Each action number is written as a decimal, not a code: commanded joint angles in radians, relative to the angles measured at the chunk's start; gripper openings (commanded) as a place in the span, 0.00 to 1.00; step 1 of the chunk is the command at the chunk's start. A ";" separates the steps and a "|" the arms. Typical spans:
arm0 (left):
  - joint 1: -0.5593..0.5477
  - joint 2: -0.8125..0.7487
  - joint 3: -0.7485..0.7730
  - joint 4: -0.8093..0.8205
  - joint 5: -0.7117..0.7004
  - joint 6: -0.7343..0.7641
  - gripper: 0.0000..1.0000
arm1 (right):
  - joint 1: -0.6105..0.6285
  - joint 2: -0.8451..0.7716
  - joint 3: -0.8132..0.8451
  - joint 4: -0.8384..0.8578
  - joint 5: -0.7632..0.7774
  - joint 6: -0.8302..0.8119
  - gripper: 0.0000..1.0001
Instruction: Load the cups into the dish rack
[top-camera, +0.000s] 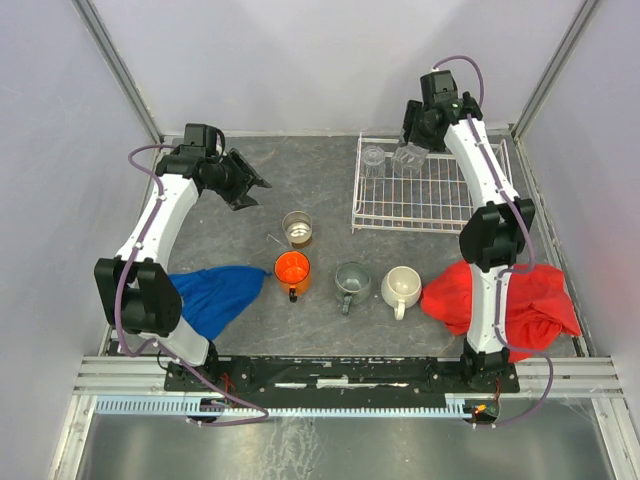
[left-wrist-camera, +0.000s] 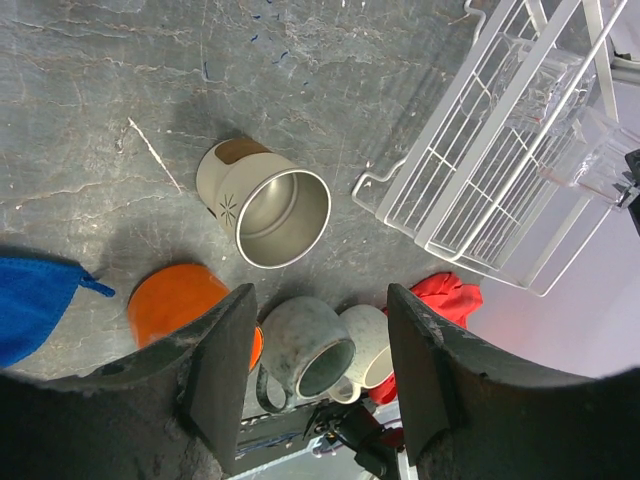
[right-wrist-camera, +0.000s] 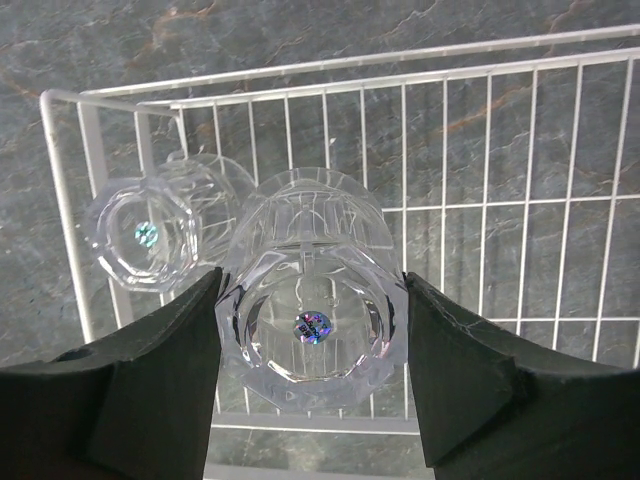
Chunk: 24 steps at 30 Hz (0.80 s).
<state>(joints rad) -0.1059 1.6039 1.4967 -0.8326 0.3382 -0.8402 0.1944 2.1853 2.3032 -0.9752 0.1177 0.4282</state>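
1 tumbler (top-camera: 373, 158) sits in the dish rack's (top-camera: 400, 228) far-left corner. My right hand (right-wrist-camera: 312, 300) clasps the 2nd tumbler (right-wrist-camera: 310, 240) just beside it, inside the rack. My left hand (top-camera: 248, 186) is part open and empty. The tan cup (top-camera: 297, 228), orange mug (top-camera: 292, 268), grey-green mug (top-camera: 352, 281) and cream-white mug (top-camera: 402, 285) remain mid-tabletop, so 4 are left.

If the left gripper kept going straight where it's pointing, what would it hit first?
Probably the tan metallic cup on the table, ahead of the open left gripper; depth is unclear.

One tumbler (top-camera: 373, 158) sits in the rack's (top-camera: 440, 212) far-left corner, a second tumbler (top-camera: 408, 158) beside it, four cups (top-camera: 351, 282) on the table (top-camera: 225, 245) before the rack.
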 joint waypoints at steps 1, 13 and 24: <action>0.008 -0.002 0.048 -0.003 -0.021 0.039 0.62 | -0.003 0.027 0.103 -0.005 0.076 -0.052 0.03; 0.009 -0.039 0.011 -0.001 -0.050 0.017 0.62 | -0.002 0.070 0.075 0.027 0.077 -0.071 0.03; 0.007 -0.084 -0.018 -0.027 -0.080 0.018 0.62 | 0.022 0.129 0.073 0.056 0.099 -0.093 0.03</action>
<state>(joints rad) -0.1020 1.5726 1.4834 -0.8436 0.2852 -0.8406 0.2012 2.2993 2.3539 -0.9634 0.1844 0.3603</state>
